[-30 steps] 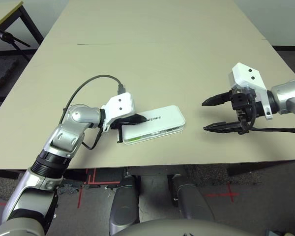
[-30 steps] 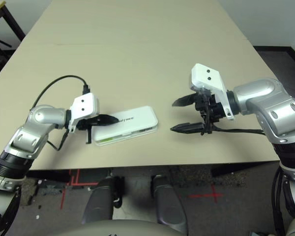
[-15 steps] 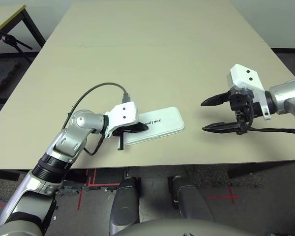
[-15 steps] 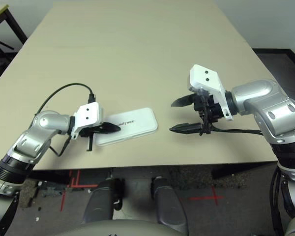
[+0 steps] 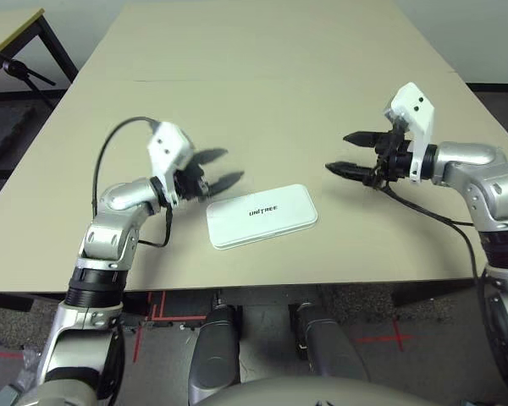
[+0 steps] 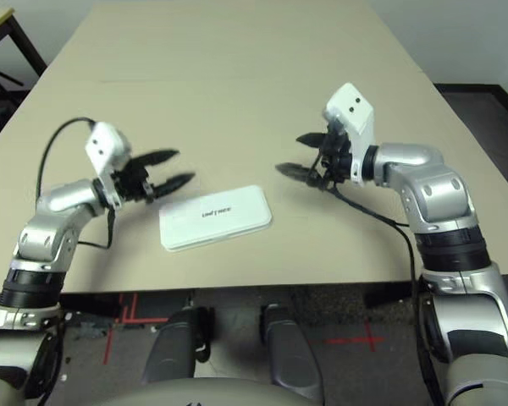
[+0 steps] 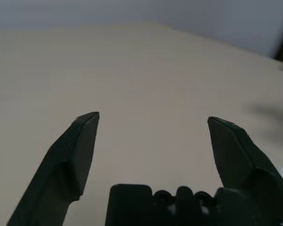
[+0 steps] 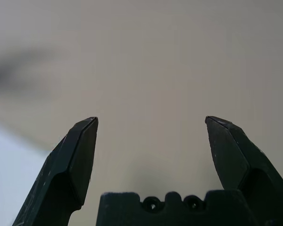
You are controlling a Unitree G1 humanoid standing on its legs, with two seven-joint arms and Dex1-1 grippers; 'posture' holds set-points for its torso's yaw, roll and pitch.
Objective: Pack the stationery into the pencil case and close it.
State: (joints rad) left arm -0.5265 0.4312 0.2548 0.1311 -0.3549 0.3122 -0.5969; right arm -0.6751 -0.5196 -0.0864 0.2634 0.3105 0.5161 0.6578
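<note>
Left end effector [image 5: 218, 167] raised, fingers spread, right end effector [image 5: 345, 153] raised, fingers spread, pointing inward

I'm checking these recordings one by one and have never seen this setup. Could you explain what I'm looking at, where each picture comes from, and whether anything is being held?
This is a humanoid robot with two silver arms, each ending in a gripper of two black fingers. The two wide pictures come from a stereo camera on its head, looking down at a beige table. The other two come from cameras on the wrists, looking out between each gripper's own fingers.

On the table lies a flat white pencil case, lid shut, with a small dark logo on top.

The left gripper hangs open just beside the case's left end, not touching it. The right gripper is open too, off to the case's right. Neither holds anything.
</note>
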